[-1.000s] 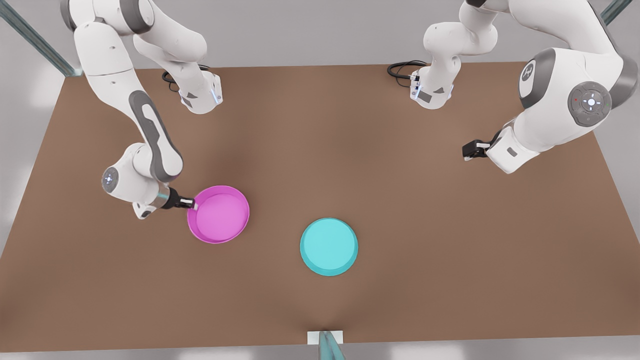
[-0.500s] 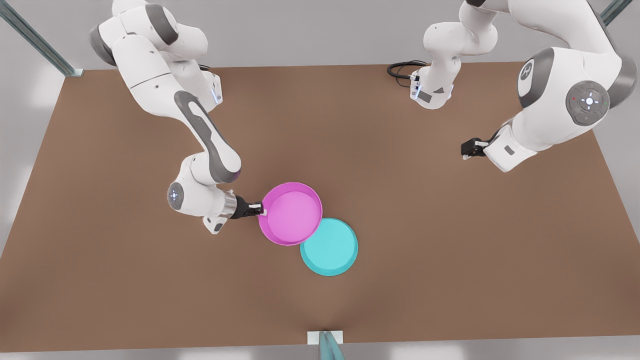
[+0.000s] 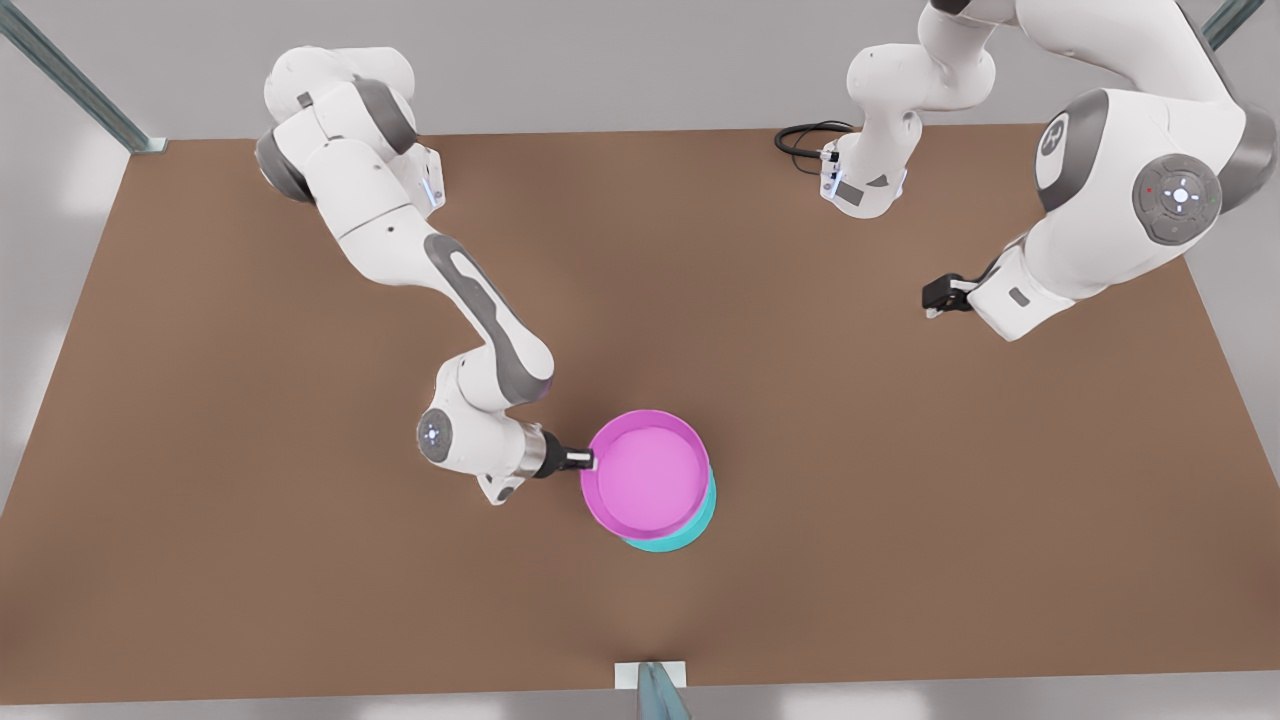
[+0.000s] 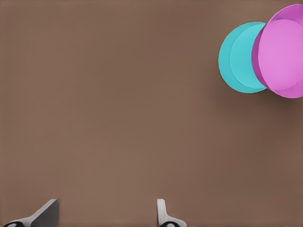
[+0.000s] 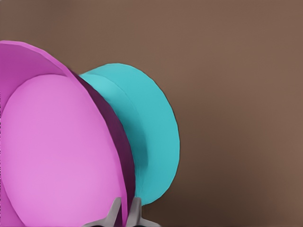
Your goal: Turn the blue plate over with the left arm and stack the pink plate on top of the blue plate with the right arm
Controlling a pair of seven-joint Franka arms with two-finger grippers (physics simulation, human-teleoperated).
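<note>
Since half a second ago my right arm has swept toward three o'clock in the front view, carrying the pink plate from the blue plate's ten o'clock edge to almost directly over it.

At the front view's left, my right end effector pinches the pink plate's rim at its nine o'clock edge, one finger inside the rim and one outside. The plate is held open side up, above the blue plate, which lies base up on the brown table; a cyan crescent shows from three to six o'clock. I cannot tell whether the two touch.

I judge the pink plate light, stiff and smooth, so a rim pinch suits it, though it could slip or tilt in so narrow a hold.

At the front view's right, my left end effector waits well apart, at about two o'clock from the plates, fingers spread with nothing between them.
</note>
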